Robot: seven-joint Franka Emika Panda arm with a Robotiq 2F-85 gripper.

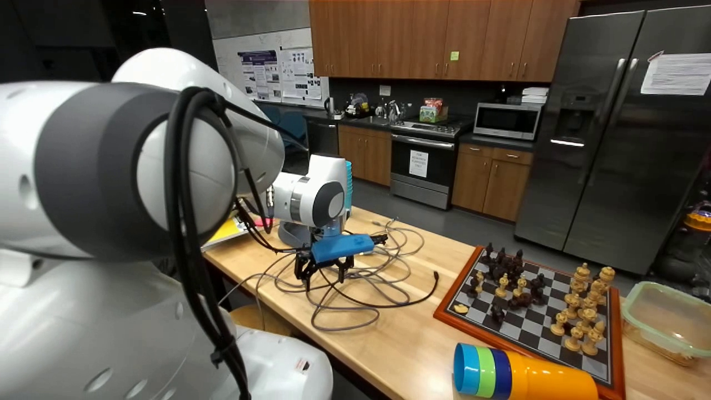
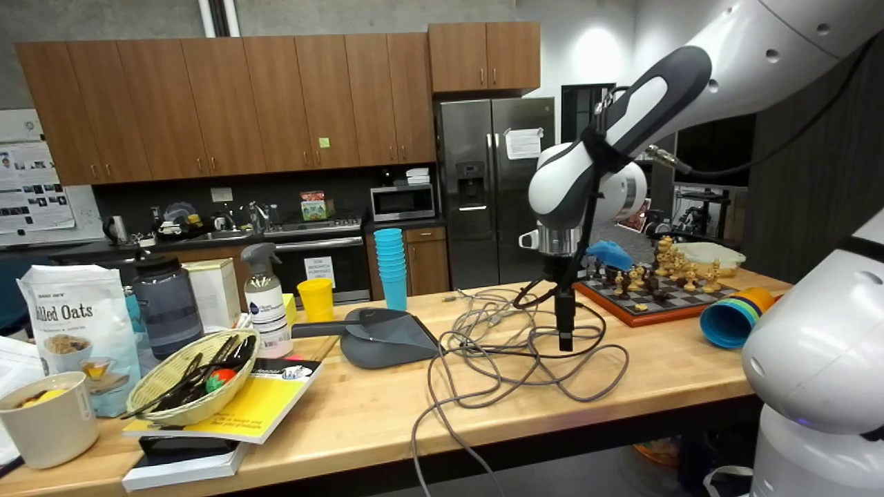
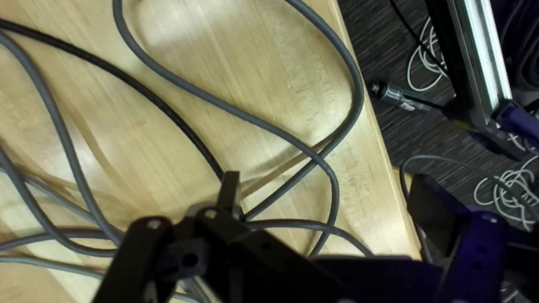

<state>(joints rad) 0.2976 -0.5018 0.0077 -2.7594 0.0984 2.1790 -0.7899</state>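
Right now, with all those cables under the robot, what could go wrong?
The open end effector could catch several strands at once, since the grey cables loop over one another. A strand hanging over the table's edge might snag if pulled. The black cable's plug lies near the chessboard, so dragging it might topple pieces.

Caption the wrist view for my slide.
Open gripper over gray cables looping across a wooden table.

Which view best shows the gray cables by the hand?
The wrist view: the gray cables appear largest there, with crossings clear, though some leave the frame and the hand hides part. Both exterior views show more of the tangle, but smaller.
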